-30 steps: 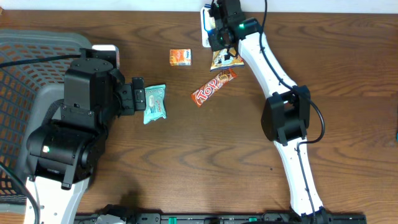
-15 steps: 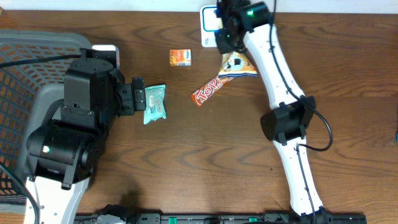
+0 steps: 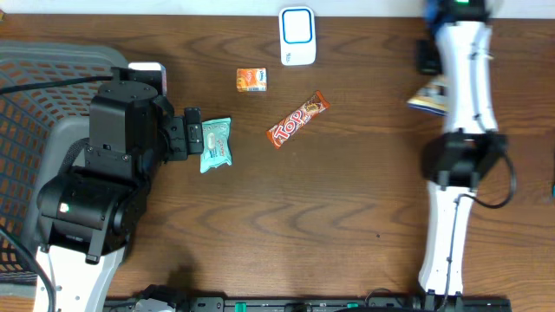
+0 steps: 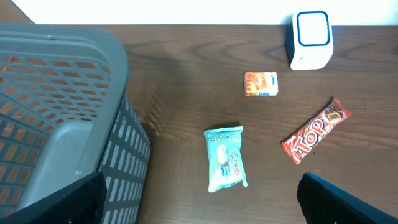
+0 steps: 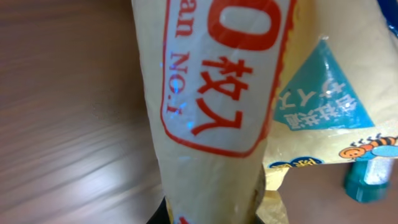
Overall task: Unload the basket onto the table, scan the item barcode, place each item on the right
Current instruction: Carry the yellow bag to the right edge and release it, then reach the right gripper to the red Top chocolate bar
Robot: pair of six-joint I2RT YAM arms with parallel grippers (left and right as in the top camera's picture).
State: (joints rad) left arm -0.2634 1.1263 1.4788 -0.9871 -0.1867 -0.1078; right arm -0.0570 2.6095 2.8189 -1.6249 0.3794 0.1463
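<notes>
The item, a yellow snack bag [image 3: 427, 96] with red print, hangs over the back right of the table with my right gripper [image 3: 428, 59] shut on it. In the right wrist view the bag [image 5: 211, 93] fills the middle and right of the frame and hides the jaws. The white scanner [image 3: 297, 35] with its blue-rimmed window stands at the back centre, well left of the bag. My left gripper [image 3: 194, 132] is open and empty, well above a teal packet [image 3: 215, 144]. In the left wrist view that packet [image 4: 225, 158] lies ahead of the wide-spread fingers [image 4: 62, 199].
A red Top bar [image 3: 297, 120] lies mid-table and a small orange box [image 3: 251, 80] sits behind it to the left. A grey basket [image 3: 35, 95] takes up the left side, close beside the left arm.
My right arm has swung from the scanner at the back centre to the back right, carrying the yellow bag with it. The left arm has not moved.
</notes>
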